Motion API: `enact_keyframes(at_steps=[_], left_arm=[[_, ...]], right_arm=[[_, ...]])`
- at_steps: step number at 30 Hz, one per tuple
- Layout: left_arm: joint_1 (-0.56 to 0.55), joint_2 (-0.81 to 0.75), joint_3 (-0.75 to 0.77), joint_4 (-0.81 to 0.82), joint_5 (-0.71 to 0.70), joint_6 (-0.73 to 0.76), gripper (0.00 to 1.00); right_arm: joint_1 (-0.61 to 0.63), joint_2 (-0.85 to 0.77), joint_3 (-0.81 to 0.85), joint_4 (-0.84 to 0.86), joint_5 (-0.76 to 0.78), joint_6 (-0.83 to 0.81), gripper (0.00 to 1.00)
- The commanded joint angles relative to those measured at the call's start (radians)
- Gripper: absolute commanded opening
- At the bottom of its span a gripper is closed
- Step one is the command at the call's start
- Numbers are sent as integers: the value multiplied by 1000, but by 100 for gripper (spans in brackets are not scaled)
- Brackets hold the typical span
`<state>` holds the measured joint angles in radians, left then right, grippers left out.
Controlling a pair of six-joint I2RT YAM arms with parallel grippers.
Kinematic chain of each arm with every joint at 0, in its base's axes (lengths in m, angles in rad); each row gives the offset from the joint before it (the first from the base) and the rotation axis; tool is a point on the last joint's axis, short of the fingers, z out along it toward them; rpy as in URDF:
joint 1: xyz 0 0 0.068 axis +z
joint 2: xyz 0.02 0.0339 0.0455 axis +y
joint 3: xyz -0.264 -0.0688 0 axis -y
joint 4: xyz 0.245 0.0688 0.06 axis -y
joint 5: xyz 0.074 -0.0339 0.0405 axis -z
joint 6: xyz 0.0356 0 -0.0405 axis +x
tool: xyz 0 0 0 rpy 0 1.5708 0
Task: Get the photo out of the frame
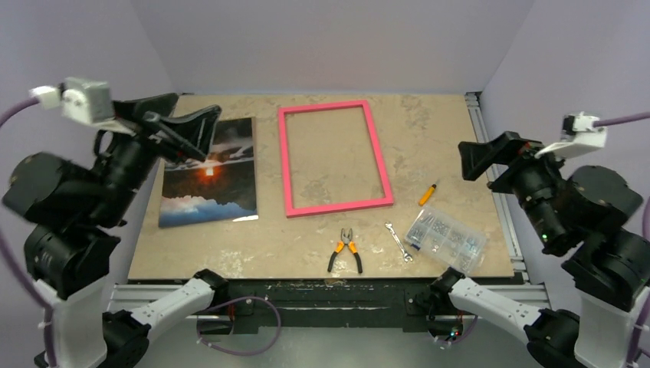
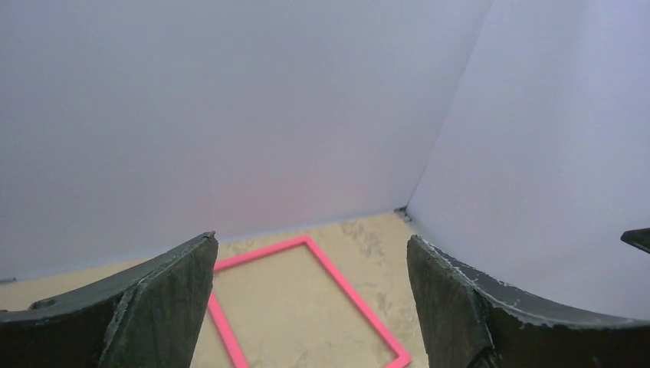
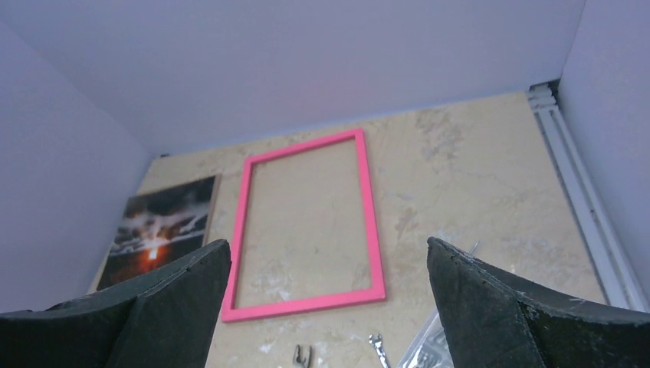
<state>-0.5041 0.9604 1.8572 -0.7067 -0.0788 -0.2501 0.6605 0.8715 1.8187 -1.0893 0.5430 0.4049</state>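
photo out, frame lying hollow

on the table (image 1: 452, 130) the pink frame (image 1: 341, 205) lies flat; the photo (image 1: 208, 180) lies just left of it, apart. left gripper (image 2: 310, 239) and right gripper (image 3: 328, 244) hover, jaws spread, holding nothing

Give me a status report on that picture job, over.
Left gripper, right gripper: open, empty, raised. Photo out, lying flat left of the empty frame, not touching. Pliers, wrench, parts box near front; nothing blocking.
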Motion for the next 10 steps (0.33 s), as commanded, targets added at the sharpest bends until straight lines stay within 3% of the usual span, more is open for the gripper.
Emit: enact_keyframes(at_steps=[1,7,10], left_arm=[[4,-48,1,58,-13,38,91],[4,-90,3,6,-70,66,92],[4,-103,-7,-7,-71,69,92]], right_arm=[[-1,-7,60,3,55,-66,98],[-2,-65,-23,99,8,-91,99],[-2,-44,-6,51,54,-87,99]])
